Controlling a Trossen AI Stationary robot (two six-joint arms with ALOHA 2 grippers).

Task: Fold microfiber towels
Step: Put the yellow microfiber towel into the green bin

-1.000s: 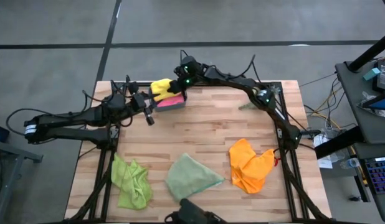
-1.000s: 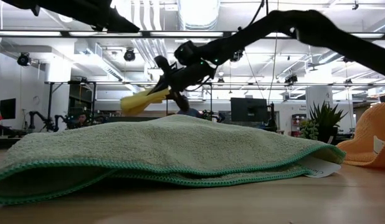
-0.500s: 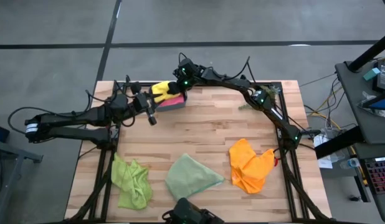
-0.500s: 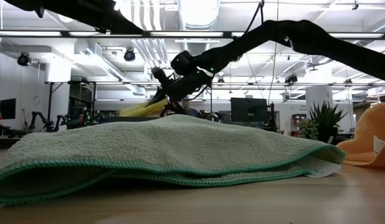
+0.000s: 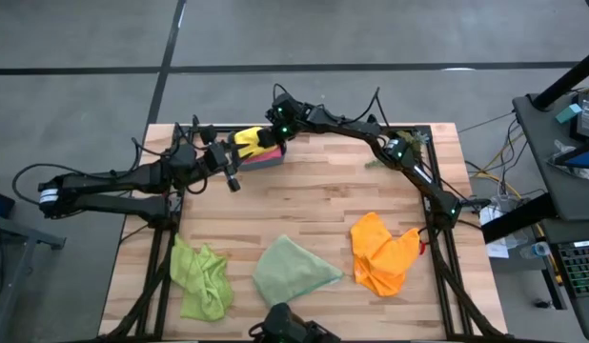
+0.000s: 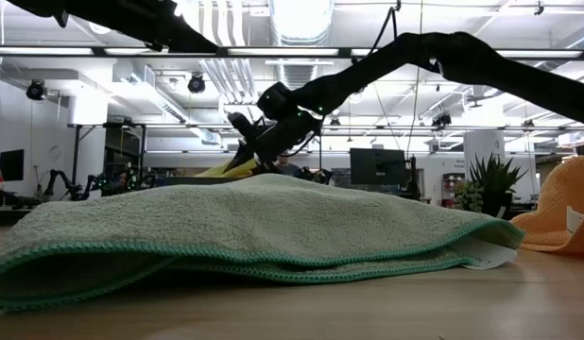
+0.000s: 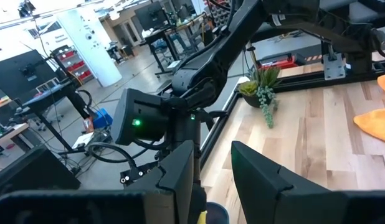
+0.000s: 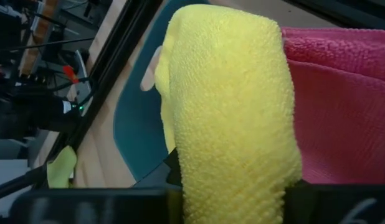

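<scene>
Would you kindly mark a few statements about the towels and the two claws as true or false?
1. The right claw is shut on the yellow towel. True.
2. The yellow towel is over the orange towel. False: it is over the pink towel in the teal bin.
3. The left claw holds a towel. False: it is open and holds nothing.
4. The lime green towel lies crumpled on the table. True.
5. The sage green towel lies between the lime green and orange ones. True.
</scene>
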